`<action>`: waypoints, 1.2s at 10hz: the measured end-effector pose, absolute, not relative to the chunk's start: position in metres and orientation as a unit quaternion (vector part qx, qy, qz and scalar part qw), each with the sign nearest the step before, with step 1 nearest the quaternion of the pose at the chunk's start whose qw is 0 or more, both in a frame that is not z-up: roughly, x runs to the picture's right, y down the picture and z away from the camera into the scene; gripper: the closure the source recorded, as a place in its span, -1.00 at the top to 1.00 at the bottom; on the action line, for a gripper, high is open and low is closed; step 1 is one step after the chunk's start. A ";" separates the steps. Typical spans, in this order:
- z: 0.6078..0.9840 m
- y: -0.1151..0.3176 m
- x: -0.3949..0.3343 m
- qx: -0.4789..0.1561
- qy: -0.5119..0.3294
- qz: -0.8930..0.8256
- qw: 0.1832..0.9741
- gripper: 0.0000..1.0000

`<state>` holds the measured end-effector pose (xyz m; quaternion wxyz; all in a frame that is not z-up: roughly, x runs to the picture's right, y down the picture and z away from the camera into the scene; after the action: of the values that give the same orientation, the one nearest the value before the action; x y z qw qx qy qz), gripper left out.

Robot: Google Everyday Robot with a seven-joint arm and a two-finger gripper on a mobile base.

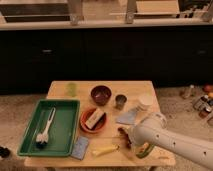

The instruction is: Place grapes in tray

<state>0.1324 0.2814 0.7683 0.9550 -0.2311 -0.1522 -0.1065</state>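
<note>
The grapes, a small dark red cluster, lie on the wooden table near its front right, between the orange bowl and my arm. My gripper is at the end of the white arm that reaches in from the lower right; it sits right at the grapes, mostly hidden behind the arm's wrist. The green tray lies at the table's left front, well to the left of the gripper, and a white brush lies in it.
An orange bowl with a tan block stands right of the tray. A maroon bowl, grey cup, green cup, white round container and grey cloth lie behind. A blue sponge and yellow banana-like piece lie in front.
</note>
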 end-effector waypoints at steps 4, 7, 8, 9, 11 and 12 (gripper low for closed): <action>0.779 0.282 0.138 -0.213 -0.158 -0.094 0.960 0.60; 0.789 0.282 0.138 -0.211 -0.159 -0.092 0.960 0.45; 0.791 0.283 0.136 -0.211 -0.160 -0.094 0.960 0.26; 0.792 0.283 0.136 -0.212 -0.160 -0.095 0.959 0.09; 0.788 0.284 0.138 -0.214 -0.160 -0.092 0.959 -0.35; 0.788 0.283 0.138 -0.213 -0.161 -0.093 0.959 -0.51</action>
<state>0.1377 0.2831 0.7875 0.9591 -0.2133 -0.1607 -0.0934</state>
